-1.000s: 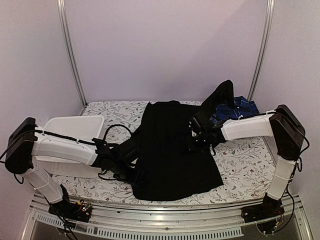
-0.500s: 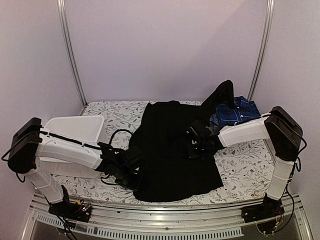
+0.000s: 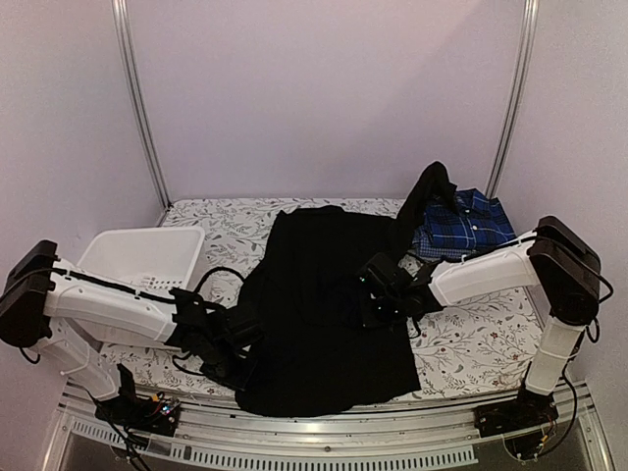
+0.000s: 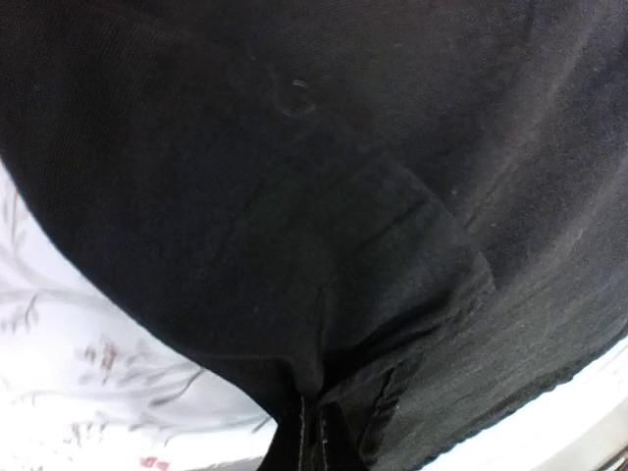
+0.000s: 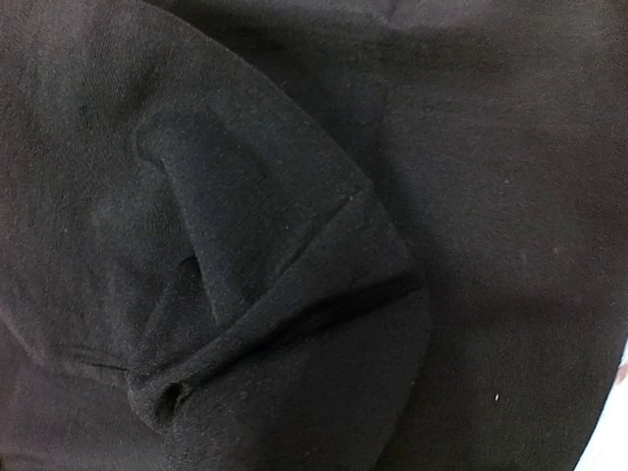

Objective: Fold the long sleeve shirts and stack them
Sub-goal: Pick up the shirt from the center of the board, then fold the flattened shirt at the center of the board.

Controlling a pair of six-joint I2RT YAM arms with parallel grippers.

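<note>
The black long sleeve shirt (image 3: pixel 329 294) lies spread over the middle of the table, one sleeve draped up at the back right. My left gripper (image 3: pixel 243 345) is at its lower left edge. In the left wrist view the left gripper (image 4: pixel 319 437) is shut, with a fold of the black cloth (image 4: pixel 324 245) pinched between the fingertips. My right gripper (image 3: pixel 378 302) is on the shirt's right half, shut with bunched black cloth (image 5: pixel 275 294) running into it; its fingers are hidden. The blue plaid shirt (image 3: pixel 461 226) lies at the back right.
A white slotted basket (image 3: pixel 137 257) stands at the back left, beside the left arm. The floral table cover (image 3: pixel 471 343) shows to the right of the black shirt. A metal rail (image 3: pixel 324 432) runs along the near edge, just past the shirt's hem.
The left gripper has closed on the black shirt's edge. Both arms have moved toward the near left, dragging the shirt that way and uncovering more of the plaid shirt.
</note>
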